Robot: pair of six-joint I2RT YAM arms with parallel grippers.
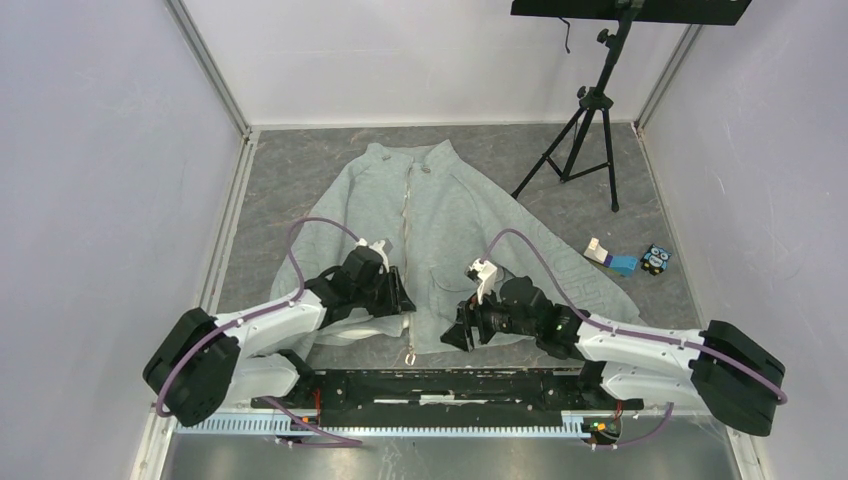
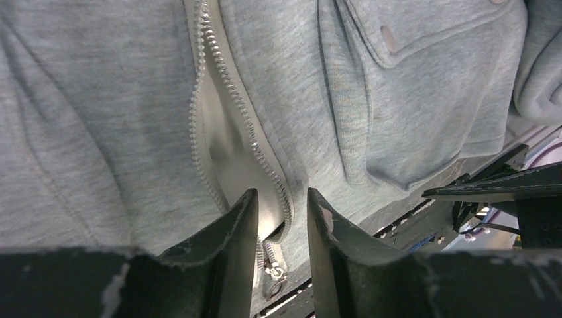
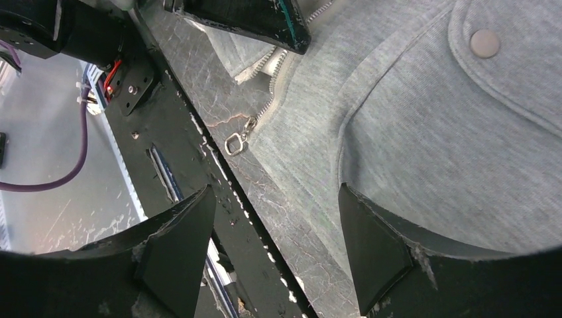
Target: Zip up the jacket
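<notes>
Grey fleece jacket [image 1: 450, 220], zipper [image 2: 228, 86] open at near end; ring pull [image 3: 234, 144] lies free. Left fingers [image 2: 228, 232] slightly apart astride it, right fingers [image 3: 371, 232] wide apart. Risk: fabric bunches if unpinned.

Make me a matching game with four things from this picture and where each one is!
Things:
1. jacket
2. tripod
3. zipper pull
4. blue box

Places:
A. standing at the far right
B. at the jacket's bottom hem
C. spread out in the middle
D. lying just right of the jacket

Pairs: 1-C, 2-A, 3-B, 4-D
</notes>
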